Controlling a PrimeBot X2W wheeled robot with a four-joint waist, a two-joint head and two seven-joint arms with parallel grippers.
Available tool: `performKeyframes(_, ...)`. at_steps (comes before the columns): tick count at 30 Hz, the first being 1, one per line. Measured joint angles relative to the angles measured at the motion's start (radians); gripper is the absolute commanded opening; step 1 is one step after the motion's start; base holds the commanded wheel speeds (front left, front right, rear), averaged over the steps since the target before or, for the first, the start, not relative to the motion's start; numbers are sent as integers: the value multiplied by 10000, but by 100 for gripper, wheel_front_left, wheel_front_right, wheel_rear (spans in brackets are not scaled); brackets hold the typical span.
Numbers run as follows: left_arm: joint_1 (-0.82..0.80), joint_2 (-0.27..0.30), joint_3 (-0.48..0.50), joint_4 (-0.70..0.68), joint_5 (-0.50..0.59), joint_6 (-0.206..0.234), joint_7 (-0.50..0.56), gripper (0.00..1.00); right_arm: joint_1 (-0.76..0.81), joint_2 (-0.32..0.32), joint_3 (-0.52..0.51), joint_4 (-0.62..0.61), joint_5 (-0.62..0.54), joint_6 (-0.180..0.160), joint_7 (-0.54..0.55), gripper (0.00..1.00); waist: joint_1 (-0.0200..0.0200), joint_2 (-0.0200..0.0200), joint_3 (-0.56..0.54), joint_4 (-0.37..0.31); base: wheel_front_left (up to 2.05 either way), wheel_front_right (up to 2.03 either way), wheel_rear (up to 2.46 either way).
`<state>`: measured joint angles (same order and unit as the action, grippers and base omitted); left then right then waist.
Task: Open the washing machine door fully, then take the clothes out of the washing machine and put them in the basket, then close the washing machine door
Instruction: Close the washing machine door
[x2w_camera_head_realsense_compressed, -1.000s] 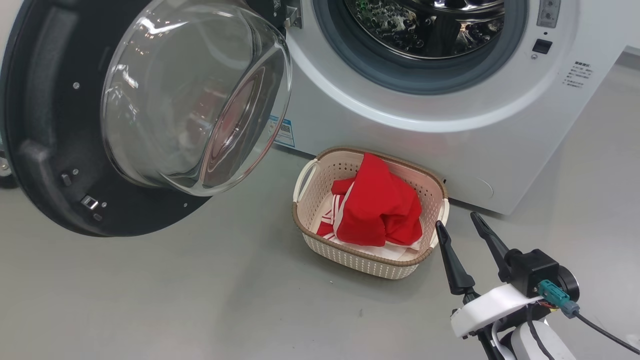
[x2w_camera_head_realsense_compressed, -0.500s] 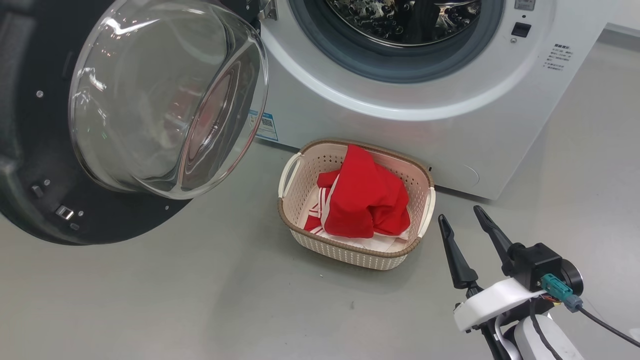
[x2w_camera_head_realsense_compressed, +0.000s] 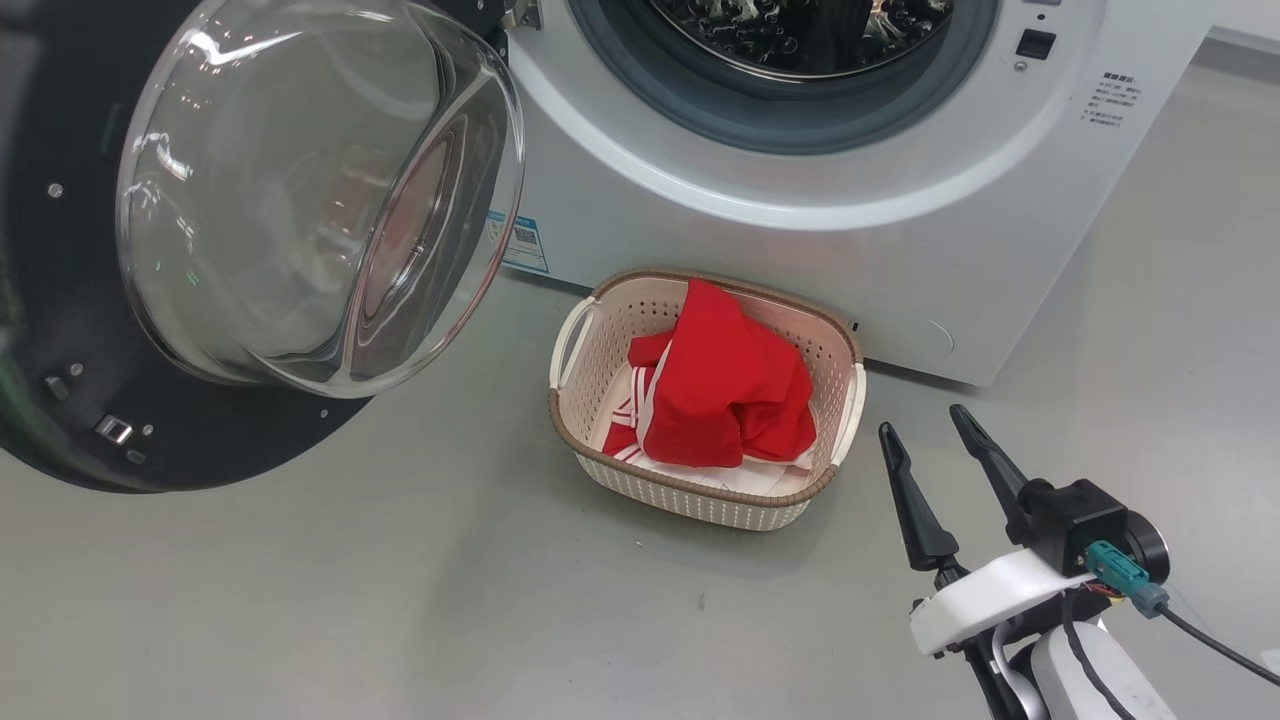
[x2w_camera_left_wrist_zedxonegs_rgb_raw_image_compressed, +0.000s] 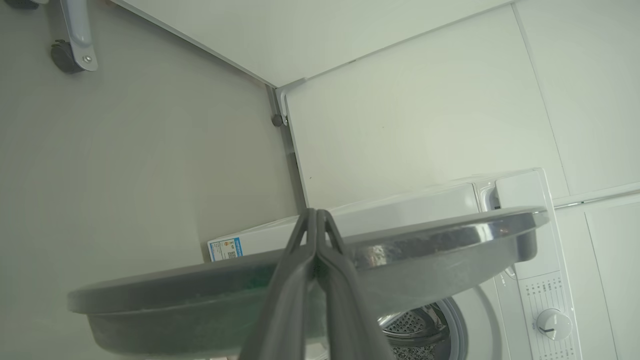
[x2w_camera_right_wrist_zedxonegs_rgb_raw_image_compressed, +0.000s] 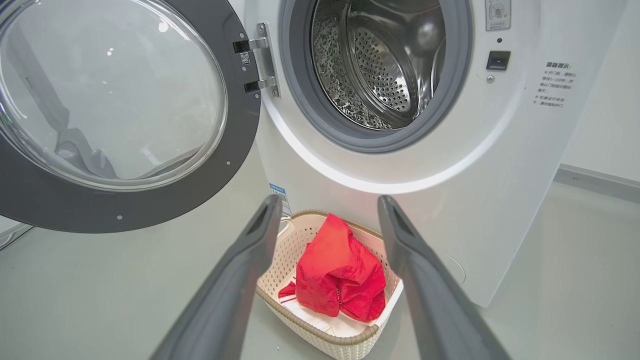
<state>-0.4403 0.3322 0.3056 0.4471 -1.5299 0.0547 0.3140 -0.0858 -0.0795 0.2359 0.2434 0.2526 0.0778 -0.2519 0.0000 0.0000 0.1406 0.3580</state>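
**Clothes in the basket, door left to shut**

Red fabric clothes (x2w_camera_head_realsense_compressed: 725, 390) with white stripes lie heaped in the small cream perforated plastic basket (x2w_camera_head_realsense_compressed: 700, 505) with a brown woven-look rim. The basket stands on the smooth grey floor (x2w_camera_head_realsense_compressed: 350, 600) just in front of the big white front-loading washing machine (x2w_camera_head_realsense_compressed: 800, 260), below the drum mouth, probably so garments have only a short way to drop. The steel perforated drum (x2w_camera_right_wrist_zedxonegs_rgb_raw_image_compressed: 385, 65) looks empty in the right wrist view, so I judge the unloading done and only the closing left.

The large round washing machine door (x2w_camera_head_realsense_compressed: 260, 200), a black ring around a bulging clear glass bowl, hangs wide open on the left. The left gripper (x2w_camera_left_wrist_zedxonegs_rgb_raw_image_compressed: 316, 212) has its fingers pressed together with nothing between them. They lie across the door's grey outer edge, seemingly set there to push it shut like a blunt tool. Whether they touch it I cannot tell. The right gripper (x2w_camera_head_realsense_compressed: 922, 420) hovers low at the near right of the basket, fingers spread wide and holding nothing, out of the door's path.

White wall panels (x2w_camera_left_wrist_zedxonegs_rgb_raw_image_compressed: 425, 100) meet in a corner behind the machine. A dark caster wheel (x2w_camera_left_wrist_zedxonegs_rgb_raw_image_compressed: 65, 55) stands on the floor far off.
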Motion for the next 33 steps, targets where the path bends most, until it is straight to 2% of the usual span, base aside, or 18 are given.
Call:
performKeyframes(20, -203, 201, -211, 320, -892, -1104, 1902, 0, -159, -71, -90, 13, 6, 0, 0, 100, 0, 0, 153, -136, 0, 0, 0)
performKeyframes(33, 157, 33, -453, 40, -1799, -1482, 3371, 0, -182, -98, -109, 54, 8, -4, -2, 100, 0, 0, 131, -206, 0, 0, 0)
